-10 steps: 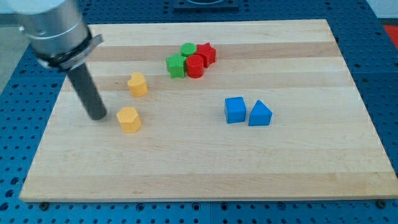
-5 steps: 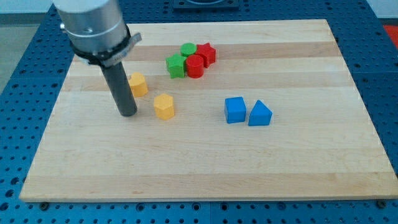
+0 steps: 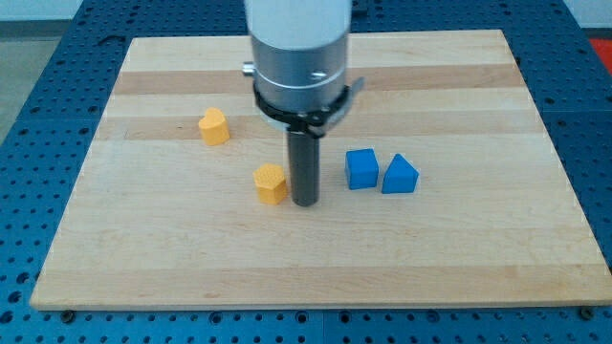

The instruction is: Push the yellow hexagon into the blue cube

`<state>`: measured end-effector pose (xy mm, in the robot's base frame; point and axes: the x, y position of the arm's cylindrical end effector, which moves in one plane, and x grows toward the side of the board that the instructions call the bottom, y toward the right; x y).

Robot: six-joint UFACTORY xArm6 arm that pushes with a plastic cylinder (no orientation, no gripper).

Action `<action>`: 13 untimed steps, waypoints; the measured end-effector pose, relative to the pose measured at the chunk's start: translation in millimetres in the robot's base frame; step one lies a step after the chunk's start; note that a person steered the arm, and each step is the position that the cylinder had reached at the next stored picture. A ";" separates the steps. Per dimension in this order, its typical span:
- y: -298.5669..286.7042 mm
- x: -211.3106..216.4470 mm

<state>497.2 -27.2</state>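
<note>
Tip (image 3: 305, 202) down on the board (image 3: 459, 248), just right of the yellow hexagon (image 3: 271, 183), apparently touching it or nearly so; contact itself too fine to call. The rod is a bare pusher: nothing to open or close, nothing grasped.

Odd placement. The tip sits between the hexagon and the blue cube (image 3: 361, 168), so it is on the wrong side for the push the task asks for. From here a shove toward the view's right would leave the hexagon behind.

Hexagon relative to the cube: to the view's left and slightly lower, near but clearly apart, with the rod filling most of the gap. Not yet in contact with the cube, so the task is not done.

Other things, placed from the cube: blue wedge (image 3: 400, 175) touching or just beside its right side. A second yellow block (image 3: 213, 126), shape hard to read, well to the left and higher. The arm's grey body hides the board above and left of the cube; whatever lies there cannot be seen.

Judgement on what is left: the tip likely needs to get round to the hexagon's left side, then push it right and a little up until it meets the cube. Risk: the cube shifts and nudges the wedge.
</note>
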 end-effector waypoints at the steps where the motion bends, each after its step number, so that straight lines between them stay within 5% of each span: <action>1: -7.8 16.5; 2: -18.6 86.3; 3: -106.0 98.1; 4: -163.9 53.4; 5: -150.1 -8.2; 6: -96.1 -25.1; 8: 9.5 -6.0; 11: -8.2 15.3; 13: 35.5 15.5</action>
<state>512.6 8.3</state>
